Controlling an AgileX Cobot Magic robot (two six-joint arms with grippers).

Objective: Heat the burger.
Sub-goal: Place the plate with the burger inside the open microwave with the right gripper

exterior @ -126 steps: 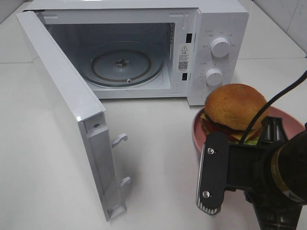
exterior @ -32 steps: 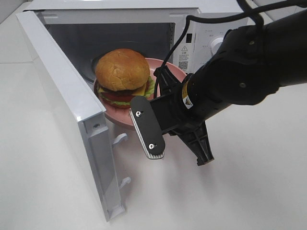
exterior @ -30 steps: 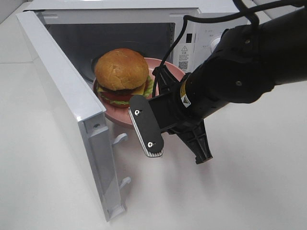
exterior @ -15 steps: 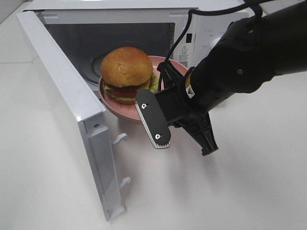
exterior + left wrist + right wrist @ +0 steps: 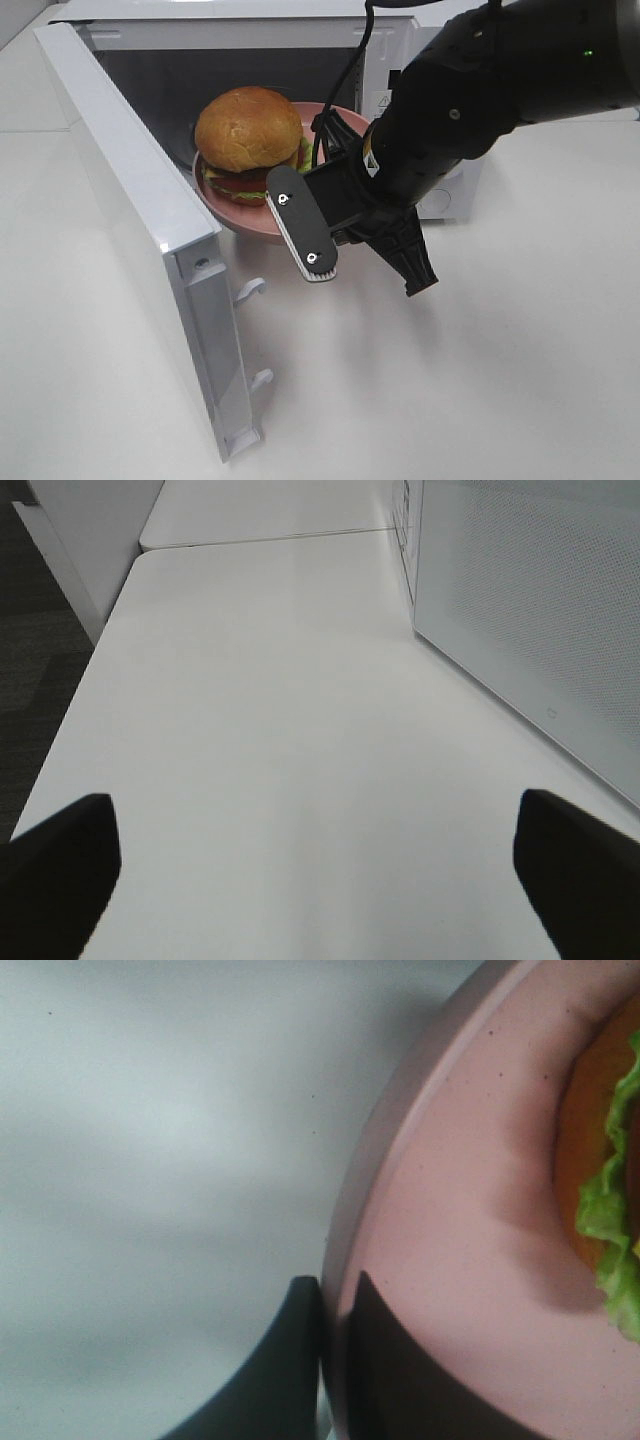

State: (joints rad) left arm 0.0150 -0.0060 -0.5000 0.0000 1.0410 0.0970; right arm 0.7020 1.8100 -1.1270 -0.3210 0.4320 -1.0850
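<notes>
Frankly, tipping worries me: my right gripper pinches only the rim of the round pink plate, with the domed golden-brown burger riding on it at the mouth of the open white microwave, so a wobble could slide it off. That arm reaches across, wrist angled down; my left gripper hangs wide apart over white tabletop.

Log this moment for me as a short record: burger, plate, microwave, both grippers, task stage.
burger: sits on the pink plate, at the microwave opening
pink plate: rim pinched by the right gripper
door: swung wide open
right gripper: shut on the plate rim
left gripper: open, empty, over the table
stage: plate not released, door not yet closed
</notes>
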